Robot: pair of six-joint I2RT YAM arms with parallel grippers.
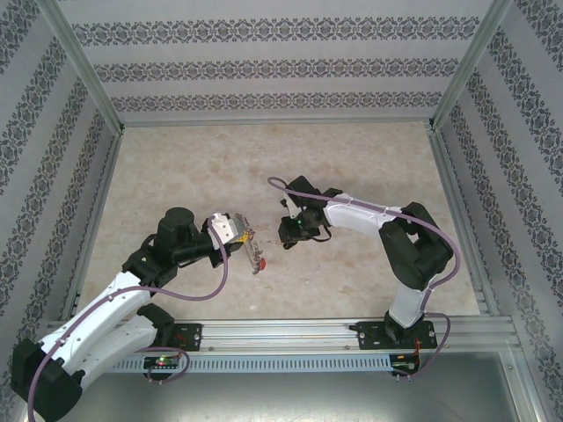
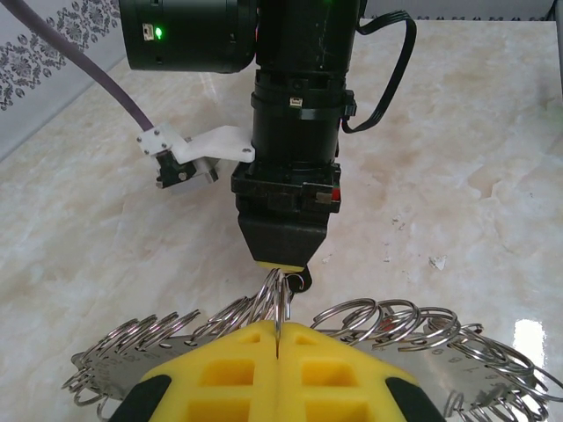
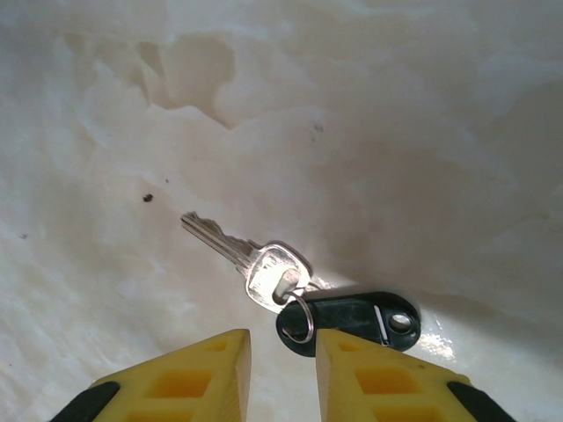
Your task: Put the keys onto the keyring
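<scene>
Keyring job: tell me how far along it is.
Done: the left claw is shut on the keyring, and red tags seem to hang from it, so two keys look threaded already. In hand: the right claw, jaws apart, straddles the small ring of the black-tagged key, which lies on the table. Left: grip that key and thread it on.

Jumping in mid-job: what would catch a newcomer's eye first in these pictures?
The spiky keyring, bristling with small wire loops, sits clamped edge-on in the shut left gripper at the bottom of the left wrist view. In the right wrist view, a silver key with a black tag lies on the marble table, just ahead of the open right gripper.
</scene>
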